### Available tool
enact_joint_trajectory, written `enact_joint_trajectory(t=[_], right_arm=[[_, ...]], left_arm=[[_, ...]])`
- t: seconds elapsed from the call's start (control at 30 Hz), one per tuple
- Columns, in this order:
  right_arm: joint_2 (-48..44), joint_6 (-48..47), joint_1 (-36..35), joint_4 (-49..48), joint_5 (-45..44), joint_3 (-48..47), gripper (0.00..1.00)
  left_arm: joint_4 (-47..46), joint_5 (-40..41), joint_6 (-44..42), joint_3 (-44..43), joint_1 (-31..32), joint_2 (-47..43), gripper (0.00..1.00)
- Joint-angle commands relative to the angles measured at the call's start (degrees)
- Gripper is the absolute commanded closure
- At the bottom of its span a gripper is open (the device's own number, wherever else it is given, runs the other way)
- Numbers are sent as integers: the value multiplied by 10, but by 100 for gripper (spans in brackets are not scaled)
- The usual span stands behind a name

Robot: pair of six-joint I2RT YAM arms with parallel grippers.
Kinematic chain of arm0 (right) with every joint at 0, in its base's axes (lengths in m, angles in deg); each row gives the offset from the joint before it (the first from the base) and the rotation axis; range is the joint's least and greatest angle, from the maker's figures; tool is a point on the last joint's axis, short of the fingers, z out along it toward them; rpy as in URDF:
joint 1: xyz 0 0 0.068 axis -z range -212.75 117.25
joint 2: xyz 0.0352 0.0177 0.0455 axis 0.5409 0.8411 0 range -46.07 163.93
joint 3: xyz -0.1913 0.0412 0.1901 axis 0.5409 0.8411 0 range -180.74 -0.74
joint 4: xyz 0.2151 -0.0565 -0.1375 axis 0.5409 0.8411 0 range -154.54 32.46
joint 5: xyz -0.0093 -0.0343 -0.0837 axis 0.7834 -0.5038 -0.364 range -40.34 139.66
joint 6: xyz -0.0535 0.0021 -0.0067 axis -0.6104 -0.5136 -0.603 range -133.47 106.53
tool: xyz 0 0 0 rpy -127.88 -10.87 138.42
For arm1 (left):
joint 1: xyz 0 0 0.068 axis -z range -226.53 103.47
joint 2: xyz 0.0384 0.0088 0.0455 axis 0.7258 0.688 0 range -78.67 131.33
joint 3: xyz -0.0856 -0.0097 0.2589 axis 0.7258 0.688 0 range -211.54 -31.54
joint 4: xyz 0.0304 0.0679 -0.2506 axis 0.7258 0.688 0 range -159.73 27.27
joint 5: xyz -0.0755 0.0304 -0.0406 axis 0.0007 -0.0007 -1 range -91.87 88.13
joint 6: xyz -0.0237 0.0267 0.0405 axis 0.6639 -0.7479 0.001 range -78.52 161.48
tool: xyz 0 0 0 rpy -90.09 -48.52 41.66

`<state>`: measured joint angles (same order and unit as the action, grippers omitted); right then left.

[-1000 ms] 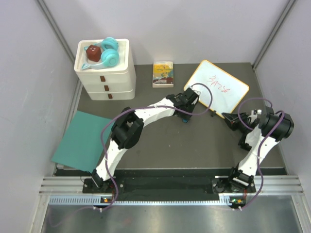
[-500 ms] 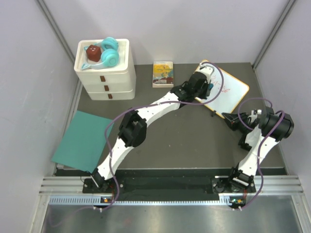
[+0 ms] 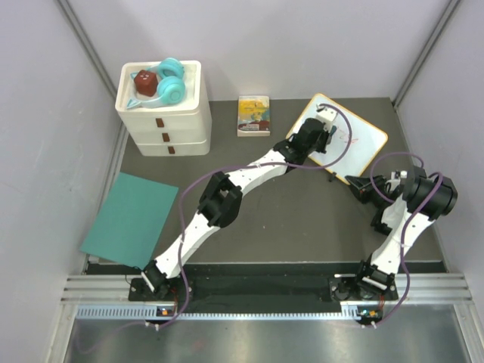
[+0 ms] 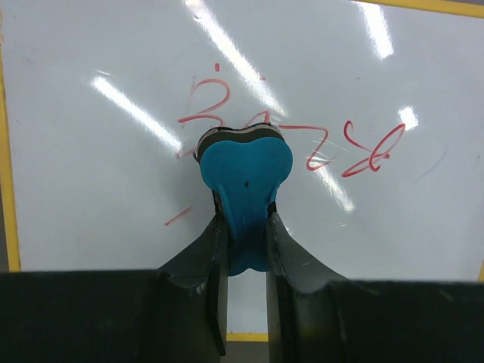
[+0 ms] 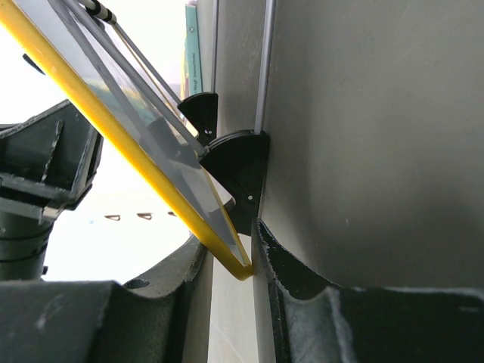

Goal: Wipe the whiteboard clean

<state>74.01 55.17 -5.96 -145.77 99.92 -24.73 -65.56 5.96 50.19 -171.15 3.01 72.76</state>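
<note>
The whiteboard point(image 3: 364, 141), white with a yellow frame, stands tilted at the back right. Red scribbles point(image 4: 348, 147) cross its face point(image 4: 98, 189). My left gripper point(image 3: 325, 130) is over the board, shut on a blue heart-shaped eraser point(image 4: 246, 170) whose pad presses against the writing. In the left wrist view my left gripper point(image 4: 246, 227) pinches the eraser's lower part. My right gripper point(image 3: 363, 189) is at the board's near corner, shut on the yellow frame edge point(image 5: 151, 170) in the right wrist view point(image 5: 231, 257). A black foot point(image 5: 238, 162) sits just beyond it.
A white three-drawer unit point(image 3: 163, 121) stands at the back left with teal headphones point(image 3: 171, 83) and a dark red object point(image 3: 144, 82) on top. A small yellow picture book point(image 3: 253, 115) lies left of the board. A teal flat sheet point(image 3: 128, 219) lies at the left.
My left gripper has moved with the eraser from in front of the board's near-left edge up onto its face and over the red writing. The right arm has not moved.
</note>
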Motion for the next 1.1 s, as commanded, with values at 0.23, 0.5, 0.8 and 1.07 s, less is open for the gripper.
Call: enact_joint_trajectory(t=[0.23, 0.5, 0.8, 1.07], right_arm=[[4, 9, 0, -109, -10, 18, 100], [3, 9, 1, -109, -10, 18, 100], [3, 9, 1, -109, -10, 18, 100], [3, 9, 0, -109, -10, 18, 100]], left_arm=[[-91, -19, -148, -29, -3, 7, 100], [-188, -35, -138, -39, -2, 40, 100], [-266, -164, -66, -32, 12, 75, 100], [-309, -158, -104, -53, 39, 98, 100]])
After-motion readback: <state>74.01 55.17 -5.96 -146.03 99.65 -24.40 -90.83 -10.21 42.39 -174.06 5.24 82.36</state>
